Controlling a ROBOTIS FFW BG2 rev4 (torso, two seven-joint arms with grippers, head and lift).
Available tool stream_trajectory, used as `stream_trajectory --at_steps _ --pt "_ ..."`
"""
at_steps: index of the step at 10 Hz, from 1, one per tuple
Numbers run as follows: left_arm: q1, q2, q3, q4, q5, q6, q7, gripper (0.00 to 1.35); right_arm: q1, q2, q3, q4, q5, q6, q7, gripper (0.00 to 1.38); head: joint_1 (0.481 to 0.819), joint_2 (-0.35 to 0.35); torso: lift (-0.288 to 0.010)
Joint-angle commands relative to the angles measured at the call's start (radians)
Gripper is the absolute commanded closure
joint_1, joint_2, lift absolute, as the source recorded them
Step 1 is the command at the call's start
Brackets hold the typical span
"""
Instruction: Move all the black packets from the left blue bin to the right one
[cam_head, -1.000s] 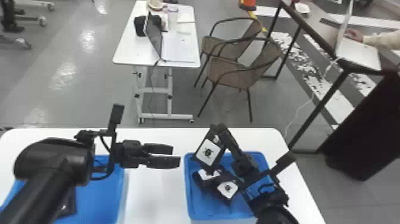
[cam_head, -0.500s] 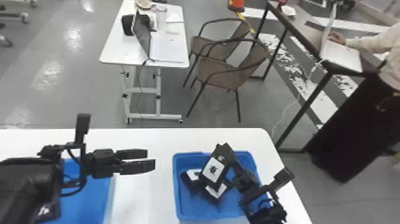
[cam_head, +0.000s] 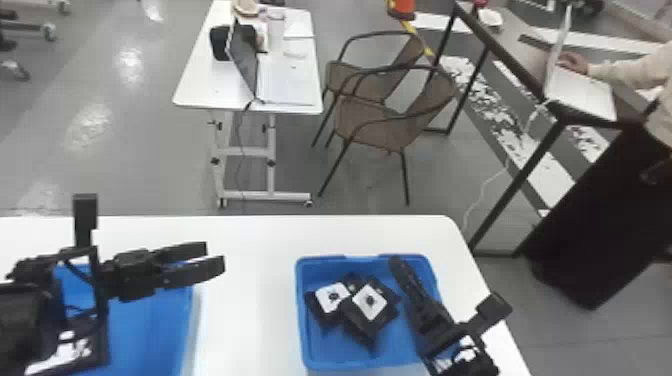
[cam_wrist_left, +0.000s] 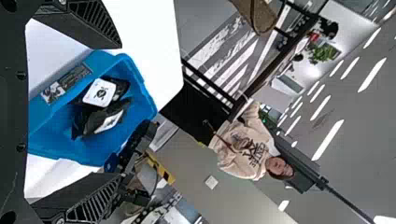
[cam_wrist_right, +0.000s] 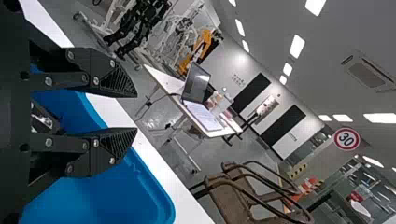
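Note:
In the head view my left gripper (cam_head: 215, 256) is open above the table, just beyond the left blue bin (cam_head: 150, 335); in the left wrist view the left gripper (cam_wrist_left: 120, 112) holds nothing. A dark item with white patches (cam_head: 70, 350) shows at the left bin, partly hidden by the arm. The right blue bin (cam_head: 301, 320) holds a heap of black packets with white labels, one packet (cam_head: 370, 302) lying over another packet (cam_head: 330, 300). Beside them, over that bin's right part, is my right gripper (cam_head: 397, 262). The right wrist view shows the right gripper (cam_wrist_right: 136, 113) open and holding nothing.
Between the bins lies a strip of white table (cam_head: 247, 310). Past its back edge stand a smaller table (cam_head: 295, 107) with a laptop and brown chairs (cam_head: 372, 120). A dark table (cam_head: 535, 75) is at the far right.
The packet that was at my right gripper's fingertips now lies on the heap, let go, and that gripper is to its right. My left gripper has moved left. The head view has shifted.

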Motion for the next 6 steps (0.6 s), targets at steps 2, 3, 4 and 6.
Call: stream_trajectory --at_steps 2,3,4,6 --pt "0.06 0.018 0.073 -0.085 0.001 0.021 0.02 0.0 0.112 0.03 0.002 -0.23 0.104 0.0 -0.106 0.05 0.695 -0.196 0.0" --pt "0.097 0.026 0.106 -0.135 -0.022 0.07 0.051 0.17 0.148 0.049 0.001 -0.312 0.112 0.0 -0.114 0.14 0.695 -0.179 0.0" --pt "0.14 0.024 0.151 -0.183 -0.036 0.159 0.085 0.26 0.171 0.049 0.004 -0.374 0.1 0.0 -0.113 0.19 0.695 -0.148 0.0" --pt "0.173 0.019 0.248 -0.229 -0.109 0.219 0.098 0.3 0.192 0.049 0.011 -0.446 0.063 0.008 -0.1 0.2 0.695 -0.109 0.0"
